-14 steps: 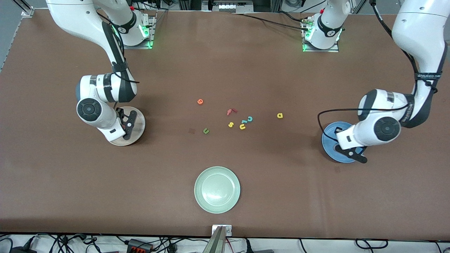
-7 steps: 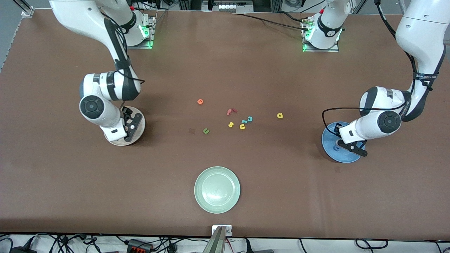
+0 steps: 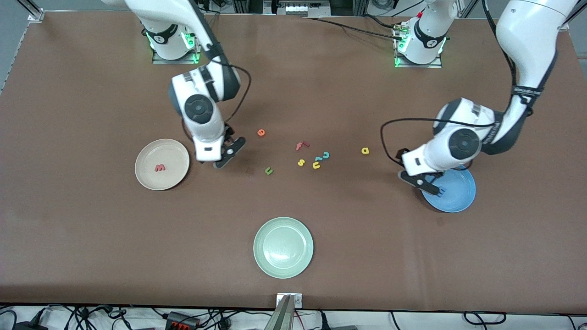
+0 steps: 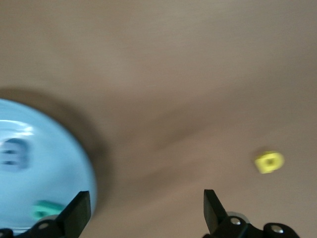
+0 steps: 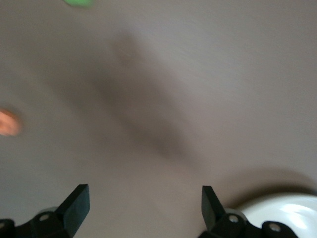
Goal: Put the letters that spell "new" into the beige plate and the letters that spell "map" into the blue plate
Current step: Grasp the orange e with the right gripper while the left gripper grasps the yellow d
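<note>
The beige plate [image 3: 149,176] holds the salmon-red w [image 3: 159,167]. My right gripper [image 3: 228,153] hangs open and empty over bare table between that plate and the orange e [image 3: 261,133]; the green n [image 3: 268,171] lies nearer the front camera. The blue plate [image 3: 458,197] holds the periwinkle m [image 4: 12,153] and a blurred teal letter [image 4: 47,208]. My left gripper [image 3: 415,178] is open and empty over the plate's rim on the side toward the yellow a [image 3: 365,150].
A cluster of loose letters lies mid-table: red f [image 3: 301,145], yellow s [image 3: 301,162], yellow u [image 3: 316,165], teal c [image 3: 326,155]. A pale green plate [image 3: 283,247] sits near the front edge.
Both grippers opened over their plates, then rose and swung toward the middle of the table. The w now shows lying in the beige plate, and the blue plate is partly uncovered.
</note>
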